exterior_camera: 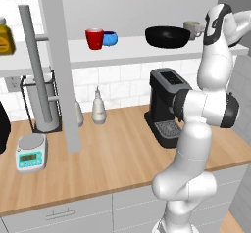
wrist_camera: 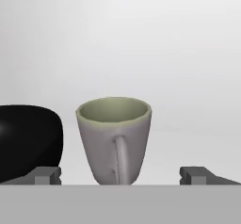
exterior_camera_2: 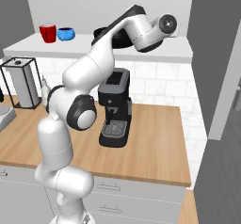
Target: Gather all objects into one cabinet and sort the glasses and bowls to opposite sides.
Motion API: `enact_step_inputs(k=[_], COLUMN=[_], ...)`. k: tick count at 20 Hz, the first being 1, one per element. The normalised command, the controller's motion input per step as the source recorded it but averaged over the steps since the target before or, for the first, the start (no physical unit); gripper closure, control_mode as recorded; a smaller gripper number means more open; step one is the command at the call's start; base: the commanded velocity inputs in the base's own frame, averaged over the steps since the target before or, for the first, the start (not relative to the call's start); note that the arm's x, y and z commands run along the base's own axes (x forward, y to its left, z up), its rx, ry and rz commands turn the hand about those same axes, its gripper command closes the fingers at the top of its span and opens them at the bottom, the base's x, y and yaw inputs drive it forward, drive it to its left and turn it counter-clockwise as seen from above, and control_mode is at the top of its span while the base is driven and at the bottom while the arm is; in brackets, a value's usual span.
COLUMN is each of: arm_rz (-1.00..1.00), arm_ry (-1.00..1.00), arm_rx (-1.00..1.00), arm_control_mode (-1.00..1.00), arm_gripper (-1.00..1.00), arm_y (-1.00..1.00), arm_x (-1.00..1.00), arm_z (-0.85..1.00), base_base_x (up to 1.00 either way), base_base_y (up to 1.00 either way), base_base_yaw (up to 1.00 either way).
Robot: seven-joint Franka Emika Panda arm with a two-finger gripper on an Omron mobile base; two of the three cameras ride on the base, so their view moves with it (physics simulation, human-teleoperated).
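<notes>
On the cabinet's white bottom board (exterior_camera: 132, 48) stand the red cup (exterior_camera: 94, 38), the small blue bowl (exterior_camera: 110, 38), the wide black bowl (exterior_camera: 167, 36) and the grey-beige mug (exterior_camera: 193, 29). In the hand view my gripper (wrist_camera: 121, 175) is open and holds nothing. The mug (wrist_camera: 114, 140) stands upright just beyond and between its fingertips (wrist_camera: 47, 175), handle turned toward the camera. The black bowl (wrist_camera: 28, 140) sits close on the mug's left. From the right base view the red cup (exterior_camera_2: 47, 33) and blue bowl (exterior_camera_2: 66, 34) are at the board's left end, and my arm hides most of the black bowl (exterior_camera_2: 100, 31).
A black coffee machine (exterior_camera: 166, 104) stands on the wooden counter (exterior_camera: 117, 158) under the cabinet. Further left are a white spray bottle (exterior_camera: 99, 107), a grey cylinder in a wire frame (exterior_camera: 41, 104) and a kitchen scale (exterior_camera: 32, 152). An open grey door panel (exterior_camera: 61, 56) hangs at the left.
</notes>
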Motion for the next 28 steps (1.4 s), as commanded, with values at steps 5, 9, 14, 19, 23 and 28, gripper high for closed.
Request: enact_step_inputs(k=[5, 9, 14, 19, 23, 28], arm_rz=[0.00, 0.00, 0.00, 0.00, 0.00, 0.00], arm_ry=[0.00, 0.00, 0.00, 0.00, 0.00, 0.00], arm_rx=[0.00, 0.00, 0.00, 0.00, 0.00, 0.00], arm_control_mode=[-1.00, -1.00, -1.00, -1.00, -1.00, -1.00], arm_gripper=[-1.00, -1.00, -1.00, -1.00, -1.00, -1.00], arm_y=[0.00, 0.00, 0.00, 0.02, 0.01, 0.00], arm_x=[0.11, 0.16, 0.19, 0.14, 0.00, 0.00], arm_z=[-0.18, -0.06, 0.00, 0.00, 0.00, 0.00], base_base_x=[0.00, 0.00, 0.00, 0.00, 0.00, 0.00], base_base_y=[0.00, 0.00, 0.00, 0.00, 0.00, 0.00], base_base_yaw=[0.00, 0.00, 0.00, 0.00, 0.00, 0.00])
